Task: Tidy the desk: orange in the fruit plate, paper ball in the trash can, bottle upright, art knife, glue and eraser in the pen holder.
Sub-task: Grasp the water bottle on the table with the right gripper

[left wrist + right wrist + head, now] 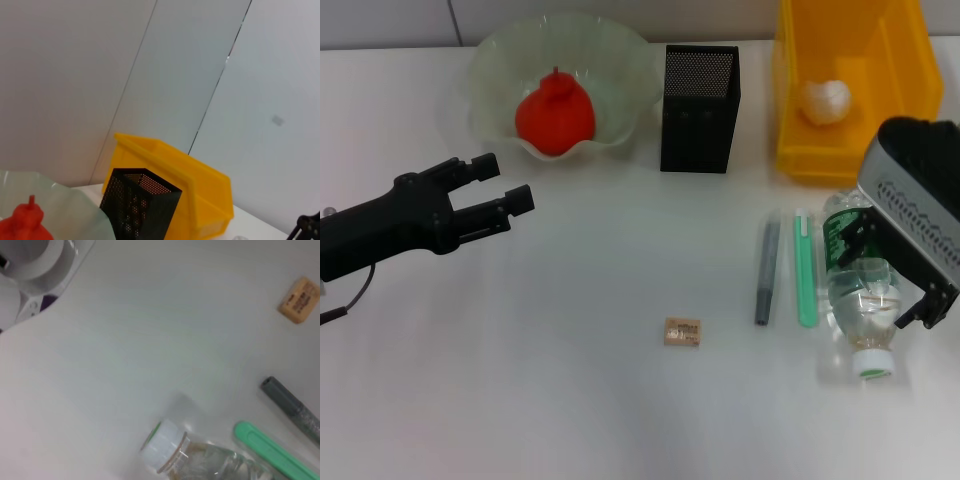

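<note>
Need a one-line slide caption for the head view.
Orange in plate, paper ball binned; right gripper over lying bottle, left gripper open.

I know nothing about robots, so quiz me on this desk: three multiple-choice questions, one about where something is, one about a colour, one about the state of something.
1. Where is the paper ball?
A. In the fruit plate
B. In the trash can
C. Beside the eraser

2. What colour is the flat stick lying next to the grey pen?
A. Green
B. Red
C. Yellow

3. How is the bottle placed?
A. Standing upright
B. Inside the pen holder
C. Lying on its side

Answers:
1. B, the white wad sits inside the yellow trash can, while the fruit plate holds the orange.
2. A, the stick is green, beside the grey pen.
3. C, it lies flat under the right end effector, cap toward the robot; the left end effector is apart, over bare table.
</note>
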Robot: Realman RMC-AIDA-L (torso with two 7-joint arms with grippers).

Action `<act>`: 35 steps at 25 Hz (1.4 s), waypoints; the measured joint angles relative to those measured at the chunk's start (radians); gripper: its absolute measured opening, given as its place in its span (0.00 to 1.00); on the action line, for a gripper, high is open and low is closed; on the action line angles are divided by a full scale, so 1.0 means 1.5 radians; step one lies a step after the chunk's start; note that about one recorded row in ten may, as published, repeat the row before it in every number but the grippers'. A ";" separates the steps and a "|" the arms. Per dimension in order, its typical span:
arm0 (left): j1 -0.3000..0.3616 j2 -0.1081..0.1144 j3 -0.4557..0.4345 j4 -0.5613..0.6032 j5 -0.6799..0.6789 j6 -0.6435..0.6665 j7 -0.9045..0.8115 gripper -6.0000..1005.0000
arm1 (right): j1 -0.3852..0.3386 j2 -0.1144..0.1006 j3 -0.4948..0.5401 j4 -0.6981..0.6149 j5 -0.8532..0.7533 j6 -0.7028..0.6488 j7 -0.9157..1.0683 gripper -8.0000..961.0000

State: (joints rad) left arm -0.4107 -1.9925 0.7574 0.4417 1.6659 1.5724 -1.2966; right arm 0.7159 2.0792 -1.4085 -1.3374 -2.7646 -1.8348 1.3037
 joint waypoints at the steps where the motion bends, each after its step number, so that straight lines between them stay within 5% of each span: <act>1: 0.000 0.000 -0.003 0.000 0.000 0.000 0.000 0.82 | -0.005 0.000 -0.006 0.000 0.000 0.008 -0.012 0.87; 35: 0.004 0.002 -0.024 -0.001 0.000 -0.006 0.000 0.81 | -0.004 0.001 -0.058 0.047 -0.036 0.108 -0.001 0.87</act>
State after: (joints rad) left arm -0.4047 -1.9902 0.7210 0.4401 1.6664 1.5631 -1.2962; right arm 0.7103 2.0807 -1.4956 -1.2664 -2.8184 -1.6722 1.3019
